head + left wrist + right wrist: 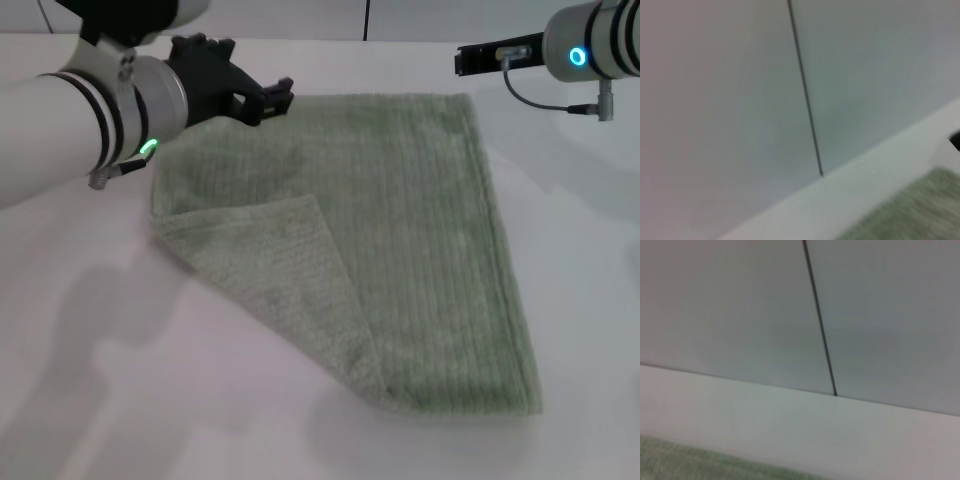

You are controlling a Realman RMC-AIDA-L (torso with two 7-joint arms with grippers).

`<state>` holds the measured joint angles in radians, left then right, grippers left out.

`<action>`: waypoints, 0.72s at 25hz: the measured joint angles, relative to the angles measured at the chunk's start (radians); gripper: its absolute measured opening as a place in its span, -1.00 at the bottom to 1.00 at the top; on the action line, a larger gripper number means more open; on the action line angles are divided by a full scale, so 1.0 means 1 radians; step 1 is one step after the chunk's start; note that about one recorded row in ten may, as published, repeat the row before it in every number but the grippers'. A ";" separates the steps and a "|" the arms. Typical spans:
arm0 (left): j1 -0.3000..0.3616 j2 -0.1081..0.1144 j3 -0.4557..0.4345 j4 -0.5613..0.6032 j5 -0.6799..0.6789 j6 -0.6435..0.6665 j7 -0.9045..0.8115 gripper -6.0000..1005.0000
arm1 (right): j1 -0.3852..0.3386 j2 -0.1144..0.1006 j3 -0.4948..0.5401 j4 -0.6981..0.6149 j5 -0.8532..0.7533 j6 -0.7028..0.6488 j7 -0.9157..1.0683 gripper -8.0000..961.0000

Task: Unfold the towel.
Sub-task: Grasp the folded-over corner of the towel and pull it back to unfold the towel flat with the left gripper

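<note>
Head view alone shows towel [400, 230] corner folded over.

Left gripper [262, 98] raised, seemingly parted; right gripper [480, 58] aloft.

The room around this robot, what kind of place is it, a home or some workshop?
Probably a lab or test bench, not a home. A bare white table holds only a green towel with one corner folded over, plain grey wall panels stand behind, and the left gripper and right gripper hover over its far edge.

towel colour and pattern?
The towel is pale sage green with fine ribbed stripes, seen best in the head view.
</note>
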<state>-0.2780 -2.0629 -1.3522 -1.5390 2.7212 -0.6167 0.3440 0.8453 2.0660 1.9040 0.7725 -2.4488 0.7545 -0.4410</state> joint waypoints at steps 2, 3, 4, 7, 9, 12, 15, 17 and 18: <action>-0.011 -0.001 0.001 0.006 0.000 -0.033 0.000 0.55 | 0.000 0.000 -0.022 -0.001 0.003 -0.003 0.001 -0.99; -0.011 -0.001 0.001 0.006 0.000 -0.033 0.000 0.55 | 0.000 0.001 -0.032 -0.001 0.004 -0.009 0.003 -0.99; -0.014 -0.002 0.004 0.006 0.000 -0.055 0.000 0.55 | 0.000 0.003 -0.039 -0.001 0.005 -0.018 0.004 -0.99; -0.008 -0.003 0.026 -0.045 0.000 -0.142 -0.009 0.55 | 0.002 0.006 -0.047 -0.003 0.006 -0.038 0.006 -0.99; -0.008 -0.003 0.026 -0.045 0.000 -0.142 -0.009 0.55 | 0.009 0.006 -0.046 -0.009 0.007 -0.042 0.006 -0.99; -0.006 -0.004 0.031 -0.061 0.000 -0.163 -0.010 0.55 | 0.017 0.006 -0.052 -0.017 0.007 -0.049 0.006 -0.99; -0.005 -0.004 0.039 -0.088 0.008 -0.224 -0.013 0.55 | 0.013 0.007 -0.077 -0.018 0.007 -0.054 0.006 -0.99; -0.002 -0.003 0.036 -0.087 0.013 -0.230 -0.013 0.55 | 0.006 0.007 -0.085 -0.018 0.007 -0.060 0.007 -0.99; -0.002 -0.003 0.036 -0.087 0.013 -0.230 -0.013 0.55 | 0.004 0.007 -0.086 -0.018 0.007 -0.062 0.007 -0.99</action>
<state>-0.2800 -2.0663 -1.3167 -1.6263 2.7339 -0.8472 0.3309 0.8492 2.0731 1.8179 0.7550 -2.4419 0.6930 -0.4344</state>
